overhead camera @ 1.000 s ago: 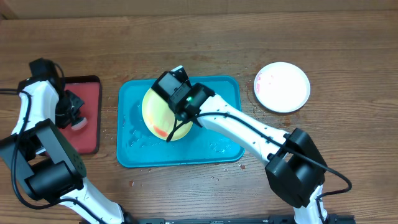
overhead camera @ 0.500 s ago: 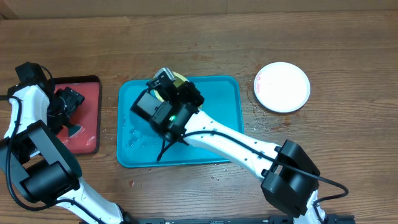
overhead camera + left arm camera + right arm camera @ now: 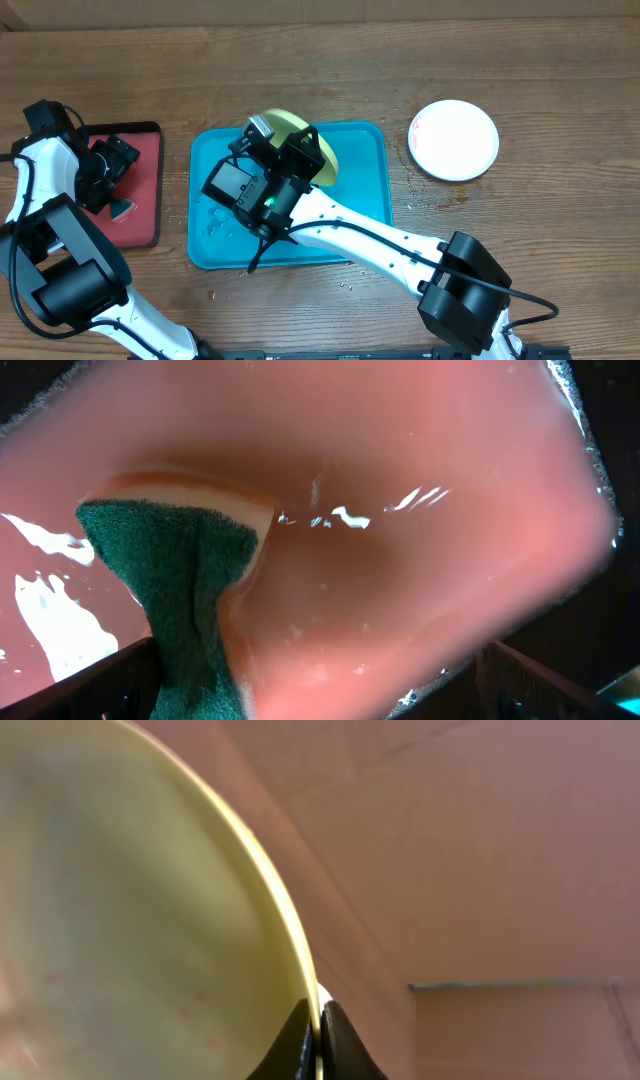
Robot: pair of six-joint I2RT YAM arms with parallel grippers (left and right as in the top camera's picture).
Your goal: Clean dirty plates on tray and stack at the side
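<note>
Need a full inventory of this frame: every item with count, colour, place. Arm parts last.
teal tray: 1, teal-blue, middle of the table
yellow-green plate: 1, yellow-green, held tilted over the teal tray's far side
white plate: 1, white with a reddish smear at its left rim, on the table right of the teal tray
red tray: 1, red with black rim, left of the teal tray
sponge: 1, green pad on a yellow-orange body, on the wet red tray
table: 1, brown wood
left gripper: 1, black, open over the sponge
right gripper: 1, black, shut on the yellow-green plate's rim
</note>
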